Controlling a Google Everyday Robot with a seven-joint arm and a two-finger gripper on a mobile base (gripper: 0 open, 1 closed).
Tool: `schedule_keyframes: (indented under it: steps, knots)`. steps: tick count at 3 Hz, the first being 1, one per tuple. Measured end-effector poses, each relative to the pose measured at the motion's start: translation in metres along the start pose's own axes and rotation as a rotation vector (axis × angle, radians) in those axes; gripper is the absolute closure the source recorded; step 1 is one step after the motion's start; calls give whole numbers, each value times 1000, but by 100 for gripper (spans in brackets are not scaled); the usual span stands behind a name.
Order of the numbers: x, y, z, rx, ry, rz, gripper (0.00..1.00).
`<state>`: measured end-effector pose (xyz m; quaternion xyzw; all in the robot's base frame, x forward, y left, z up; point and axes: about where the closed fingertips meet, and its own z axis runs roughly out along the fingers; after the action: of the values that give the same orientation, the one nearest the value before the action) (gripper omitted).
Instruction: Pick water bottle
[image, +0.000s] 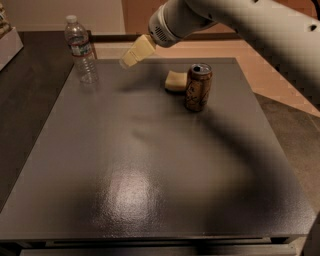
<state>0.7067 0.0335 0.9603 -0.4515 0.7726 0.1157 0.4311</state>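
The water bottle (80, 49) is clear and ribbed, with a white cap and a white-and-red label band. It stands upright at the far left corner of the grey table (150, 180). My gripper (128, 58) hangs above the far edge of the table, to the right of the bottle and apart from it. It points down and to the left, toward the bottle. The white arm reaches in from the upper right.
A brown drink can (198, 87) stands at the far right of the table, with a pale yellow sponge-like block (176, 81) just left of it. A white box edge (7, 42) shows at the far left. Darker floor lies to the left of the table.
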Motion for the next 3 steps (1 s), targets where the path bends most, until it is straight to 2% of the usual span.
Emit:
schedule_keyframes:
  steps: [1, 2, 3]
  knots:
    - [-13, 2, 18, 21, -76, 31, 0]
    - [-30, 12, 34, -18, -155, 25, 0]
    - [-30, 12, 34, -18, -155, 25, 0]
